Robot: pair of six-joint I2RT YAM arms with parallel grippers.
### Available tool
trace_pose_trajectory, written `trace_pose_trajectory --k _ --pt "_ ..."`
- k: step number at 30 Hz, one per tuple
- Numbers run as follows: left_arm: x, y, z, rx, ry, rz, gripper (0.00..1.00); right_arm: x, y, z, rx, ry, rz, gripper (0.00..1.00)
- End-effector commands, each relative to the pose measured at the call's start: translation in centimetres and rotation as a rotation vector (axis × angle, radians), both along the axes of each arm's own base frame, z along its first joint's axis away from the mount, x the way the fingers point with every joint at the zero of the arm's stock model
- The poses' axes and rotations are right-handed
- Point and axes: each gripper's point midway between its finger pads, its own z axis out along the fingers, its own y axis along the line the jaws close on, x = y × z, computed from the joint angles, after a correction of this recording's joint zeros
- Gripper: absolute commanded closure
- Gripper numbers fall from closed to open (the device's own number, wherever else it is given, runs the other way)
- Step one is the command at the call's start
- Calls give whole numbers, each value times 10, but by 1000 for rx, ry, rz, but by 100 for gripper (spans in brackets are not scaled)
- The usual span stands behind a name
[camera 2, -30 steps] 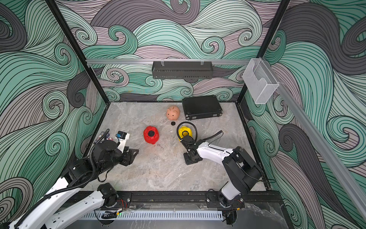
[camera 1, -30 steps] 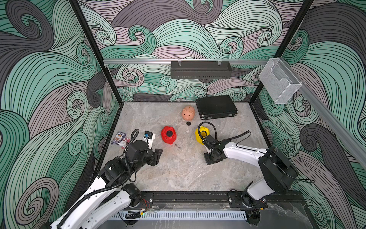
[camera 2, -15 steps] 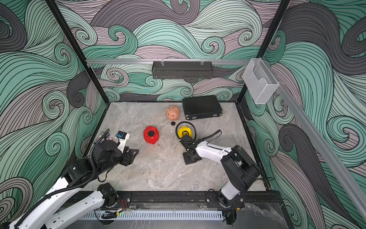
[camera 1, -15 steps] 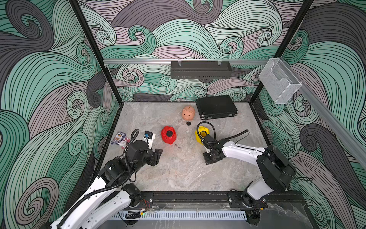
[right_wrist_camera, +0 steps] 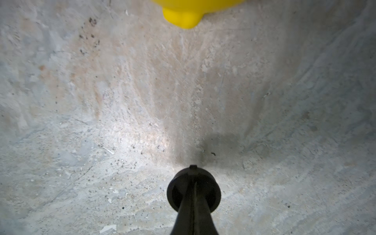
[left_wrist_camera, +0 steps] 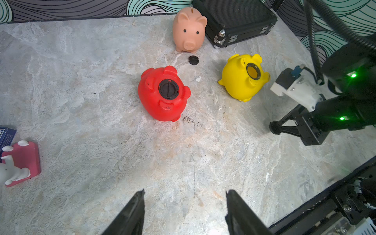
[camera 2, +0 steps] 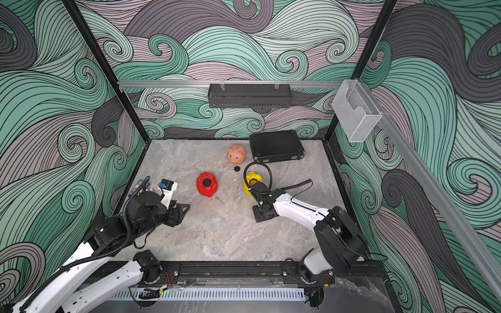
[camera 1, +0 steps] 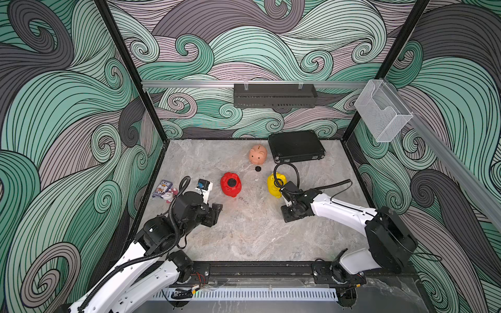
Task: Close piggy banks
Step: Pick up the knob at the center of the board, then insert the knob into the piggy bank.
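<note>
The red piggy bank (left_wrist_camera: 150, 101) lies belly up at mid table with a black plug (left_wrist_camera: 168, 89) seated in its hole. To its right the yellow piggy bank (left_wrist_camera: 236, 81) lies on its side, its belly hole (left_wrist_camera: 253, 70) open. Upright at the back stands the peach-pink piggy bank (camera 1: 257, 154), with a loose black plug (camera 1: 258, 168) on the table before it. My right gripper (right_wrist_camera: 193, 183) is shut on another round black plug (right_wrist_camera: 175, 191), low over the table just in front of the yellow pig (camera 1: 271, 187). My left gripper (left_wrist_camera: 185, 192) is open and empty, in front of and left of the red pig (camera 1: 231, 184).
A black case (camera 1: 296, 146) lies at the back right beside the pink pig. A card box (camera 1: 162, 188) and a pink-and-white toy (left_wrist_camera: 19, 160) sit by the left wall. My right arm (camera 1: 339, 210) stretches across the right side of the table.
My right arm shifts only slightly, its gripper staying low in front of the yellow pig. The left arm and the three pigs have not moved.
</note>
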Motion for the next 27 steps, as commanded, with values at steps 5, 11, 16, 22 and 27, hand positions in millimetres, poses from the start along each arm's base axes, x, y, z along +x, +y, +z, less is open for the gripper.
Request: trace_pose_trajectory --k 5,11,16,22,27 --pt "1 -6 -7 -27 60 17 37 9 -10 44 66 -45 -30 100" --pt "15 -45 -10 -158 102 -47 37 33 -10 89 139 -135 -30 100" --pt "33 -73 -12 -196 130 -85 37 59 8 128 179 -233 127 100" --pt "55 -100 -18 -218 157 -111 37 86 22 156 197 -318 341 100" --pt "69 -122 -28 -221 224 -134 38 99 32 162 167 -360 536 100"
